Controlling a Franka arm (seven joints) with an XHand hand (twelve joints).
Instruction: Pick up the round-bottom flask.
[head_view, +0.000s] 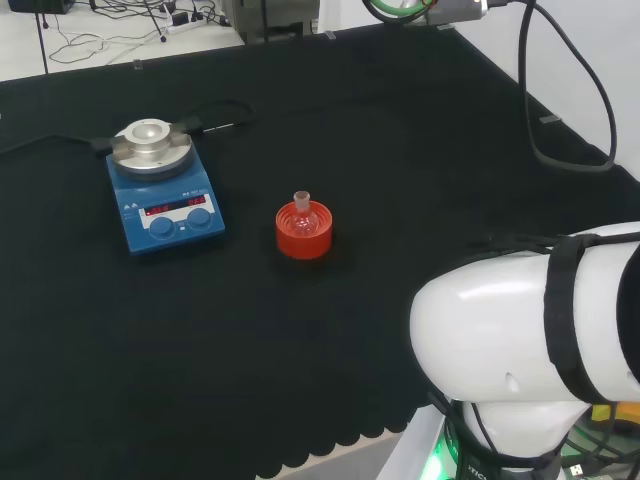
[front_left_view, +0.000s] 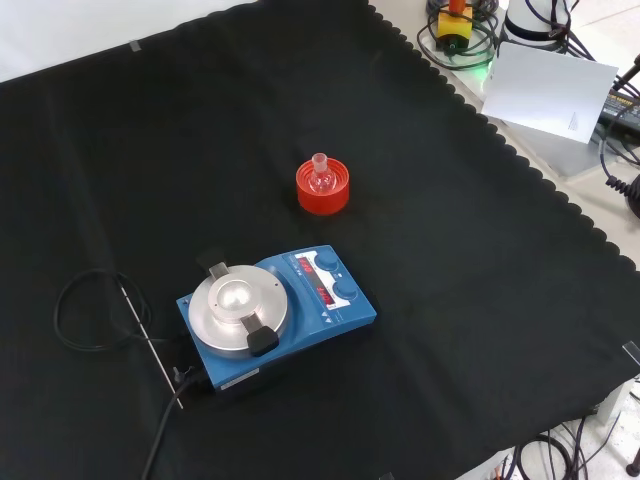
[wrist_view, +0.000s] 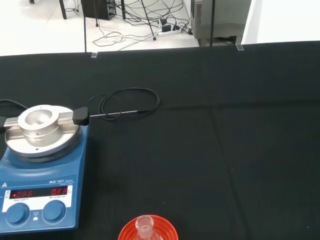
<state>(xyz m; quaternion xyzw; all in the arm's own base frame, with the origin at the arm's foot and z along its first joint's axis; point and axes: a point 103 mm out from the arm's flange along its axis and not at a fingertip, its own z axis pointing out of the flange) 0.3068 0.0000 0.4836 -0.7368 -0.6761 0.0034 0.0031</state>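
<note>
A small clear round-bottom flask (head_view: 301, 212) stands upright with its neck up on a red ribbed ring stand (head_view: 303, 232) near the middle of the black cloth. In the front view the flask (front_left_view: 321, 177) sits on the red stand (front_left_view: 323, 188) just beyond the blue stirrer. The wrist view catches the flask's neck (wrist_view: 144, 226) and the red stand (wrist_view: 148, 230) at its bottom edge. Nothing touches the flask.
A blue magnetic stirrer (head_view: 160, 187) with a round metal plate stands left of the flask in the head view, its black cable and thin probe (front_left_view: 145, 330) trailing over the cloth. The arm's white link (head_view: 530, 330) bulks at the lower right of the head view.
</note>
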